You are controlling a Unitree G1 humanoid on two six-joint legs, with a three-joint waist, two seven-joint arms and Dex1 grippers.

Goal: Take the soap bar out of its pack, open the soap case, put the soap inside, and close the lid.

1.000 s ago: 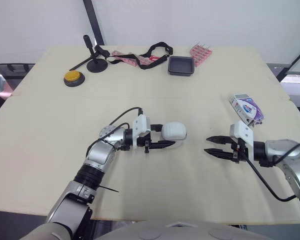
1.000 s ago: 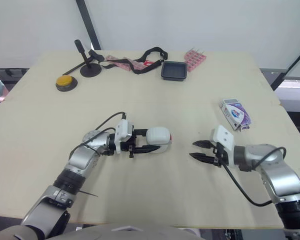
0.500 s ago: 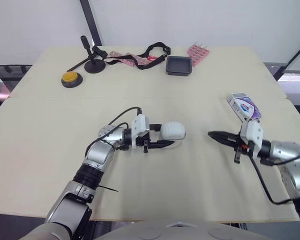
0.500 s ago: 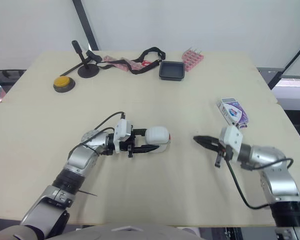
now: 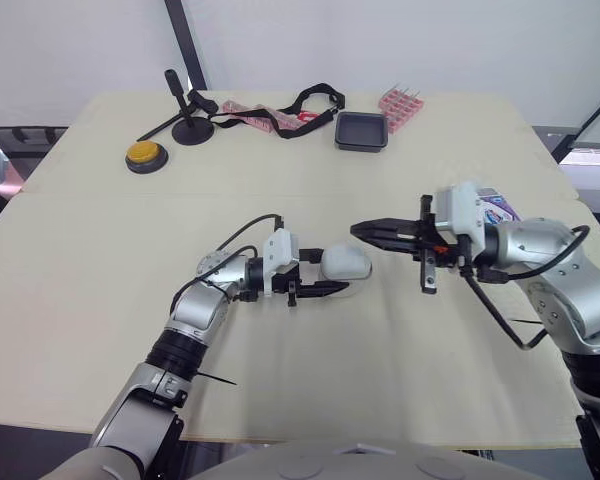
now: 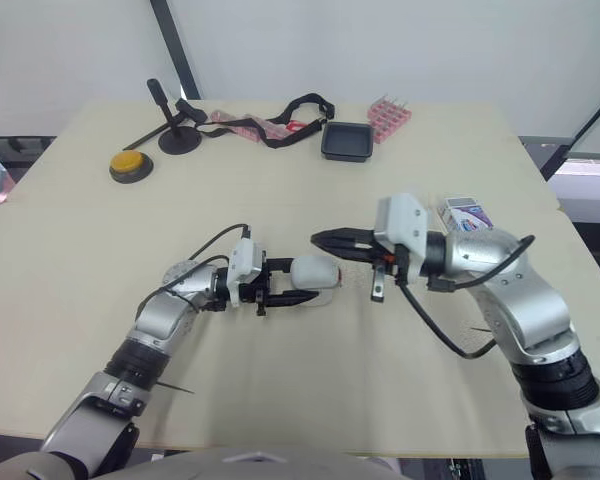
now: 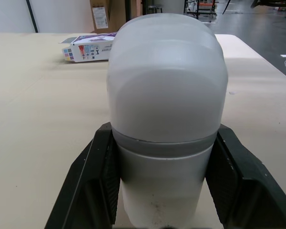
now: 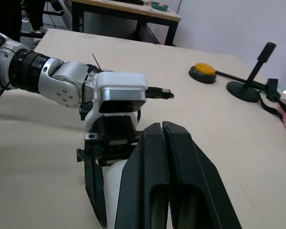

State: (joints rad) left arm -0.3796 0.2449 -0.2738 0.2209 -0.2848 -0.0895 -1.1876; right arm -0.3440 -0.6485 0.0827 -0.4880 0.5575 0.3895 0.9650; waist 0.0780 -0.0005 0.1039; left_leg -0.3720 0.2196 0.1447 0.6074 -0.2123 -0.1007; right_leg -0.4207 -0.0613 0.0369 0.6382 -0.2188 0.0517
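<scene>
**Left gripper** (image 5: 336, 271): the jaws are partly open and clamped on the soap case (image 5: 345, 263). One black finger (image 7: 93, 183) bears on each side of its grey base. The case sits at mid-table, and its translucent white lid is seated down on the base.

**Right gripper** (image 5: 358, 229): both fingers (image 8: 164, 157) are pressed together with no gap and nothing between them. The tips point toward the robot's left and sit over the far side of the case. Contact with the lid cannot be determined.

**Soap pack** (image 6: 467, 213): a white and purple carton lies flat near the table's right edge. It is behind the right wrist and well apart from the case.

**Surface**: the table (image 5: 100, 300) is a pale beige matt board, with a seam (image 5: 130, 195) running across its width. Along the far edge, from left to right:
- a yellow push button (image 5: 145, 155)
- a black stand (image 5: 187, 118)
- a black strap (image 5: 315, 100) lying over a pink strip (image 5: 250, 113)
- a black tray (image 5: 362, 131)
- a pink rack (image 5: 401, 104)

**Room**: a white wall (image 5: 430, 40) stands behind the table, with a black pole (image 5: 183, 45) rising in front of it. The left wrist view shows a grey floor (image 7: 257, 24) and a cardboard box (image 7: 101, 12) beyond the table. The right wrist view shows a second table (image 8: 128, 9) with a wooden top.
</scene>
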